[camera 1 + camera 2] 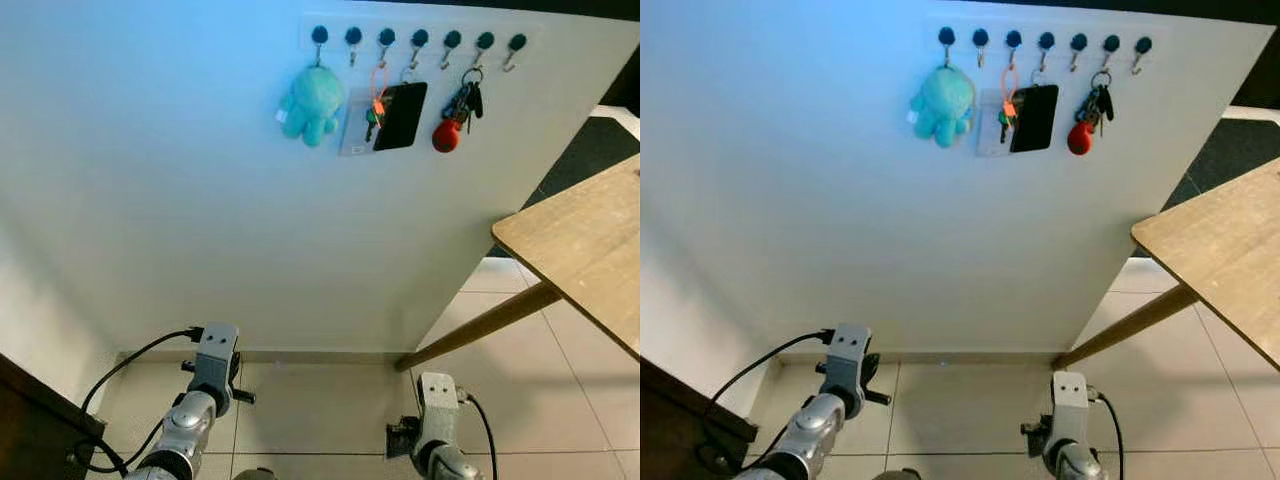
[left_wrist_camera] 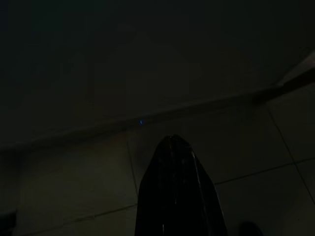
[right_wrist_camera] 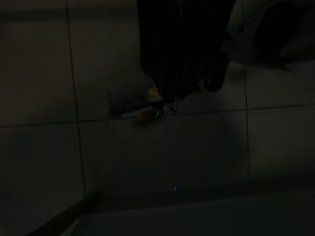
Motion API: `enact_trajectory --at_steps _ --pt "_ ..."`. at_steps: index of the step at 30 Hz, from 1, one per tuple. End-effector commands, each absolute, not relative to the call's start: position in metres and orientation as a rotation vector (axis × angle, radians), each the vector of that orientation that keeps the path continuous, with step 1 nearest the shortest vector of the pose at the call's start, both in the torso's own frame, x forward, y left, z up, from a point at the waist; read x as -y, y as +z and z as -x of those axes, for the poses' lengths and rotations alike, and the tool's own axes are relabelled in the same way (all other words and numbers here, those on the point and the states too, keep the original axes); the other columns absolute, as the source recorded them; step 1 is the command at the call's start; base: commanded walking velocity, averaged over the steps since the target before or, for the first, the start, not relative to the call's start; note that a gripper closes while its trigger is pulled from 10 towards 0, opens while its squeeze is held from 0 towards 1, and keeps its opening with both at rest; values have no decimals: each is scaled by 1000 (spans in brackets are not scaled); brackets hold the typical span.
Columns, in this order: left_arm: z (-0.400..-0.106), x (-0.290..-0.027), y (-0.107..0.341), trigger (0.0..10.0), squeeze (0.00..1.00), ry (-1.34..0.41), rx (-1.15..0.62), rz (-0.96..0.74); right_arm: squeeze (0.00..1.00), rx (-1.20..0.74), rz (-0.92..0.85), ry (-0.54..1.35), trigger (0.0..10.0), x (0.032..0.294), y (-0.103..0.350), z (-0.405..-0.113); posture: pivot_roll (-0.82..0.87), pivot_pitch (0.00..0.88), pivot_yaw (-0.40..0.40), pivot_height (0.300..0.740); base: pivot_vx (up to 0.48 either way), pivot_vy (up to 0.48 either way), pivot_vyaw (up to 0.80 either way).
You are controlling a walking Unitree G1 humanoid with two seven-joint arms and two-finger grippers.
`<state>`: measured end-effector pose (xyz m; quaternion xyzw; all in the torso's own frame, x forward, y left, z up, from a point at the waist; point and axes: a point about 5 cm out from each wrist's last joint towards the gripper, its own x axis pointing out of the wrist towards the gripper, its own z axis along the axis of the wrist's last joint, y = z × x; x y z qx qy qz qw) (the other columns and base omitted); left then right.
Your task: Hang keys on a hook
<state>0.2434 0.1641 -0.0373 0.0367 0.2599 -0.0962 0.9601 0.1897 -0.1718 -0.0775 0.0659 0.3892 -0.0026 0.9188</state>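
A white rail of several dark-knobbed hooks [image 1: 420, 40] runs high on the white wall. From it hang a teal plush toy [image 1: 312, 102], an orange loop with keys [image 1: 376, 105], a black card case [image 1: 402, 116] and a key bunch with a red ball [image 1: 455, 120]. The hook at the far right [image 1: 516, 46] is bare. Both silver arms hang low near the floor, the left arm [image 1: 200, 400] and the right arm [image 1: 437, 420]. In the dark right wrist view, my right gripper [image 3: 182, 88] looks shut, with a small bunch of keys [image 3: 156, 104] dangling at its tips. My left gripper [image 2: 171, 140] is shut on nothing.
A wooden table [image 1: 585, 245] with a slanted leg [image 1: 480, 328] juts in from the right, below the rail. Pale floor tiles [image 1: 320, 410] lie under the wall. A dark wooden piece [image 1: 30, 425] sits at the lower left, with black cables [image 1: 130, 365] beside the left arm.
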Motion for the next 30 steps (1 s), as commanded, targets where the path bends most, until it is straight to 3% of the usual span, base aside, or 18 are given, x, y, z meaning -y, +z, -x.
enact_trajectory --at_steps 1,8,30 --pt "-243 -165 -38 10000 0 -190 -525 -73 0 -812 -142 -20 10000 175 -79 -186 59 35 -34 740 326 0 0" --pt "-242 -166 -38 10000 0 -184 -525 -71 0 -814 -139 -16 10000 175 -79 -186 58 36 -34 740 322 0 0" --pt "-239 -174 -38 10000 0 -134 -509 -36 0 -817 -134 5 10000 171 -79 -187 65 48 -39 740 0 0 0"
